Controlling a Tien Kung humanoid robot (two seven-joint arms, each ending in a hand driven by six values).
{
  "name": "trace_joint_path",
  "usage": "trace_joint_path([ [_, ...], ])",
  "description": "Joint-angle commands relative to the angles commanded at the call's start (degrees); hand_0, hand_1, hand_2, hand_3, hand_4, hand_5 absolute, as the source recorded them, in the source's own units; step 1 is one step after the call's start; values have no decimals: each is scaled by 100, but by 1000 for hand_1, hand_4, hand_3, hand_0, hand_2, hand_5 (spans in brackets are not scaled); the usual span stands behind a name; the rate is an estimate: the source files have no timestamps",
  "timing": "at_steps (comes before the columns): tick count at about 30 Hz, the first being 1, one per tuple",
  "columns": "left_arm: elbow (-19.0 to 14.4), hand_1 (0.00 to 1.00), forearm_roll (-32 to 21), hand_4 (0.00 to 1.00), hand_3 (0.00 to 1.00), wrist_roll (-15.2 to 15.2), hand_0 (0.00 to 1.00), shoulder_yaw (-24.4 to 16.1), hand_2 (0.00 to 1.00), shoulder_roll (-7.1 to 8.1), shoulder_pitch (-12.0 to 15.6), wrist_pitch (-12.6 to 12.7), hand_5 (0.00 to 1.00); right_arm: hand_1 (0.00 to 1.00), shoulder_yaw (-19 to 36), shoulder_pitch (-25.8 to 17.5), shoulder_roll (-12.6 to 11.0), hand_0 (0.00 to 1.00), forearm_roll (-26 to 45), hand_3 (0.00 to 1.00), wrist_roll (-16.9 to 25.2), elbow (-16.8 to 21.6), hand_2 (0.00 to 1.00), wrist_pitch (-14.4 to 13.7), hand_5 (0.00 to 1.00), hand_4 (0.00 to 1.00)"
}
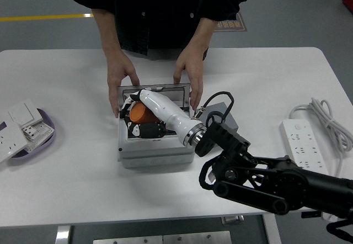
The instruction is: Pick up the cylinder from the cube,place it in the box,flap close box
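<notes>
- Box sits mid-table, right hand over its opening with the cylinder.
- Person's hands flank the box.
- Cube right; power strip far right.

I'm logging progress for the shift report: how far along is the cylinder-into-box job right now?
Done: the orange cylinder is off the grey cube, which is mostly hidden behind the arm. In hand: the right hand grips the cylinder above the open grey box, not yet released, while a person's hands steady the box at both sides. Left: let go, withdraw, flap the lid shut.
</notes>
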Motion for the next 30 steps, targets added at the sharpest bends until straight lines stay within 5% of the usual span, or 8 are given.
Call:
trace_joint_path([
  [5, 1, 621, -12, 678, 618, 7, 594, 21, 605, -2, -8, 1, 219, 341, -202, 109, 67, 267, -1050, 272, -787, -153, 329, 388, 2, 2],
  [12, -2, 621, 2, 677, 617, 9, 594, 19, 603, 2, -22, 1, 219, 402, -301, 146, 168, 357, -2000, 360, -1384, -363, 426, 509, 2, 2],
  [13, -2, 621, 4, 678, 617, 9, 594, 21, 604, 2, -22, 1, 220, 561, -313, 152, 179, 671, -2071, 559, -1410, -389, 553, 501, 2, 166],
  [18, -3, 621, 17, 678, 617, 9, 594, 14, 604, 6, -19, 2, 220, 561, -379, 164, 220, 671, -2187, 559, -1442, -489, 553, 455, 2, 166],
  [19, -4, 620, 20, 678, 617, 8, 594, 13, 603, 7, -17, 2, 221, 652, -396, 165, 227, 763, -2196, 655, -1441, -507, 642, 451, 198, 378],
  [24, -4, 620, 24, 678, 617, 6, 594, 11, 603, 13, -18, 4, 221, 652, -468, 179, 249, 763, -2218, 655, -1436, -560, 642, 461, 198, 378],
  [25, -5, 620, 27, 679, 617, 6, 594, 9, 603, 14, -19, 3, 221, 675, -482, 182, 252, 797, -2218, 673, -1433, -567, 670, 464, 243, 549],
  [30, -6, 620, 34, 679, 617, 6, 594, 7, 603, 13, -27, 0, 221, 675, -535, 191, 265, 797, -2210, 673, -1418, -591, 670, 472, 243, 549],
])
